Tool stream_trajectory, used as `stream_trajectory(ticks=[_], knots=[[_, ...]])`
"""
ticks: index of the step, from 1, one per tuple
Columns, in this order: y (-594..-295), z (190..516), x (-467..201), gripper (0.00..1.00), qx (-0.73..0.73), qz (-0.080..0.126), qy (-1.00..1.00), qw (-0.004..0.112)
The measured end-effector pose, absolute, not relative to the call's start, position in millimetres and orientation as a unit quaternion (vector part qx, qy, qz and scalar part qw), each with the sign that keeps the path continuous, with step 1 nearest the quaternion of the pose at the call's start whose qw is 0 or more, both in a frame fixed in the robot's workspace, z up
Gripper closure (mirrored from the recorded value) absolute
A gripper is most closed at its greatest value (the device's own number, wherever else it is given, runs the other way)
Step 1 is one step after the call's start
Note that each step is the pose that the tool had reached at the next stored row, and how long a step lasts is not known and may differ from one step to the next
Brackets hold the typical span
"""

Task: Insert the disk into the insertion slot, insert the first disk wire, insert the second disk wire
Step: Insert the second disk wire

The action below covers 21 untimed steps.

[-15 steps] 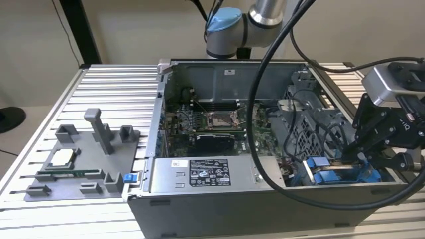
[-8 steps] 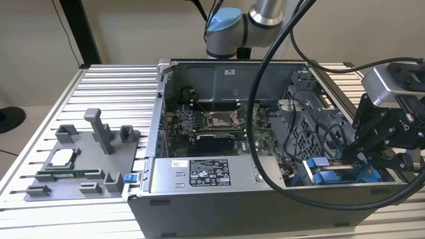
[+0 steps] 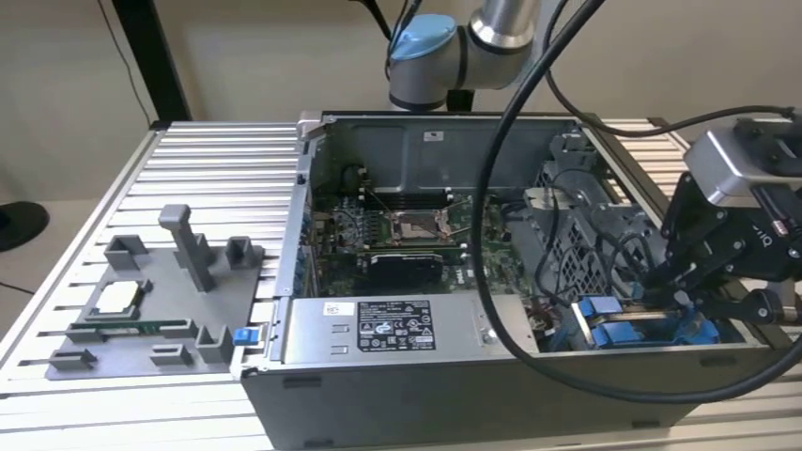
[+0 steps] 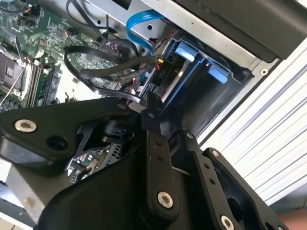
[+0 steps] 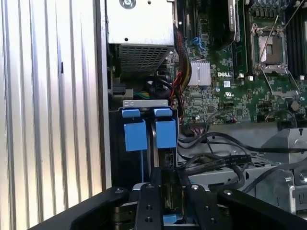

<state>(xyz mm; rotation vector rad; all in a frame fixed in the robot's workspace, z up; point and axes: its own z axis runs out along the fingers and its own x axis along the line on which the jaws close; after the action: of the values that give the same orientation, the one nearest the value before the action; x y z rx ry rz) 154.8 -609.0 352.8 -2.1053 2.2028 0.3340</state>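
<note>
On the slatted metal worktop lay an open computer case. The disk sat inside the insertion slot at the case's corner. Close by it, the gripper had its fingers pinched narrowly on a dark wire plug.

tight around the insertion slot: the case wall runs right along one side of it, a tangle of black cables crowds the opposite side, and the power supply box sits just past its blue clips. open room is straight above the slot, where the gripper hangs, and beyond the wall over the ribbed table.
</note>
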Motion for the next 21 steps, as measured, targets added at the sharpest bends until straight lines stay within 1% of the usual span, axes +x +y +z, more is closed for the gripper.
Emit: stream_trajectory(ticks=[3, 7, 13, 16, 17, 21], knots=[[-609.0, 352.2, 154.8, 1.0, -0.697, 0.112, 0.707, 0.045], [-609.8, 350.7, 153.2, 1.0, -0.703, 0.113, 0.7, 0.056], [-615.1, 349.6, 150.1, 1.0, -0.707, 0.115, 0.695, 0.066], [-615.3, 349.6, 150.0, 1.0, -0.708, 0.115, 0.694, 0.068], [-615.4, 349.5, 149.9, 0.0, -0.708, 0.116, 0.694, 0.069], [-615.4, 348.6, 149.2, 0.0, -0.708, 0.115, 0.692, 0.077]])
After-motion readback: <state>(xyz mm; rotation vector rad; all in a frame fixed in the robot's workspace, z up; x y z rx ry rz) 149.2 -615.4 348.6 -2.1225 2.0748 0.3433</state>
